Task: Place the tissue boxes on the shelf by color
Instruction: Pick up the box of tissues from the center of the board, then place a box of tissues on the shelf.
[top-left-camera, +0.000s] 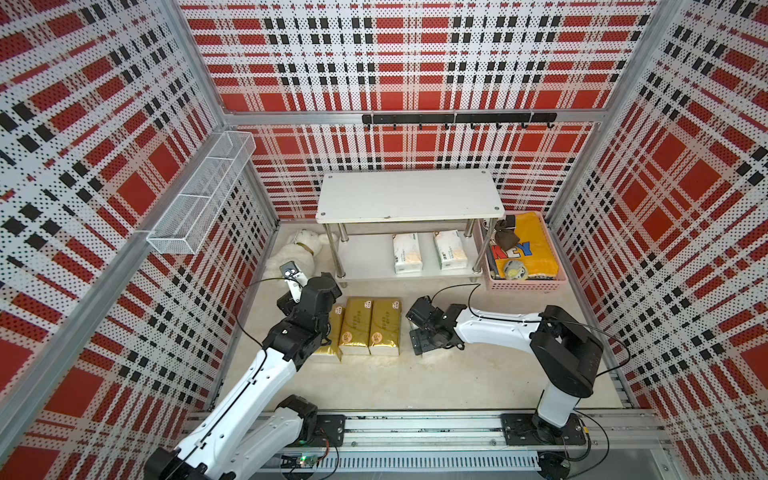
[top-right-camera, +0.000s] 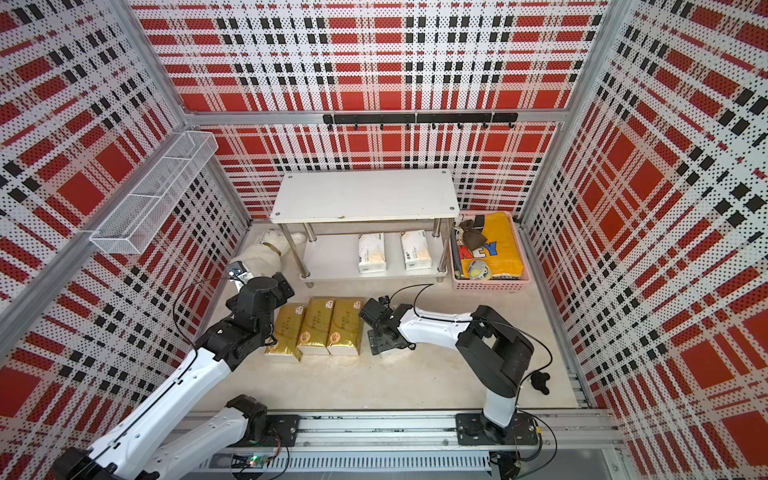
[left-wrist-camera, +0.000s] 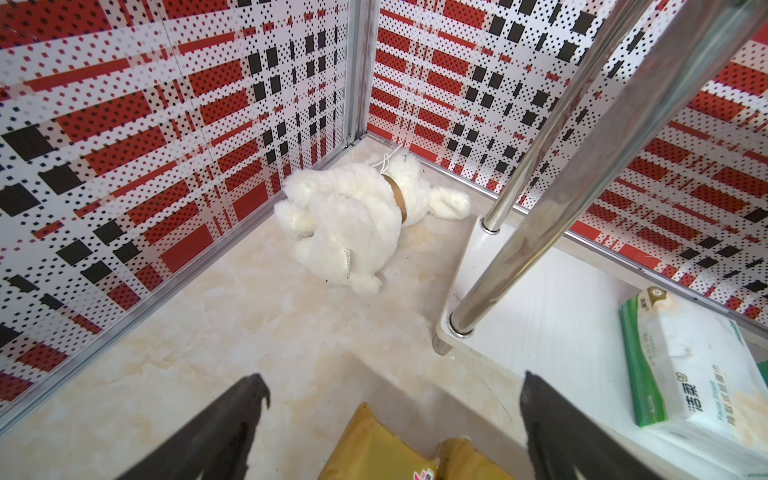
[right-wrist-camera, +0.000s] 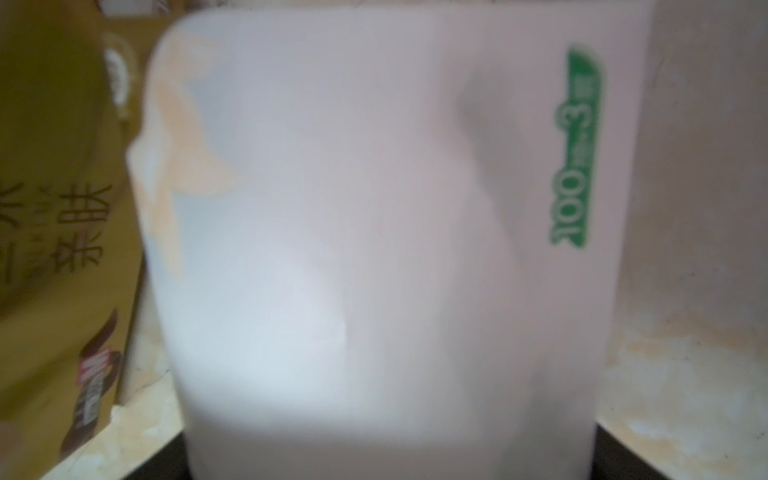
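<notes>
Three gold tissue boxes (top-left-camera: 385, 328) (top-right-camera: 345, 328) lie side by side on the floor in front of the shelf (top-left-camera: 409, 195). On its lower board stand two white tissue boxes (top-left-camera: 407, 253) (top-left-camera: 450, 249). My left gripper (top-left-camera: 330, 286) (left-wrist-camera: 392, 382) hangs open over the far end of the leftmost gold box (left-wrist-camera: 374, 449). My right gripper (top-left-camera: 424, 338) (right-wrist-camera: 390, 457) is low on the floor, just right of the gold row. It is closing on another white tissue box (right-wrist-camera: 374, 228), which fills the right wrist view and is mostly hidden under the gripper in both top views.
A white plush toy (top-left-camera: 299, 253) (left-wrist-camera: 353, 220) lies in the back left corner beside a chrome shelf leg (left-wrist-camera: 498, 257). A pink crate (top-left-camera: 523, 284) of odds and ends stands right of the shelf. A wire basket (top-left-camera: 199, 195) hangs on the left wall.
</notes>
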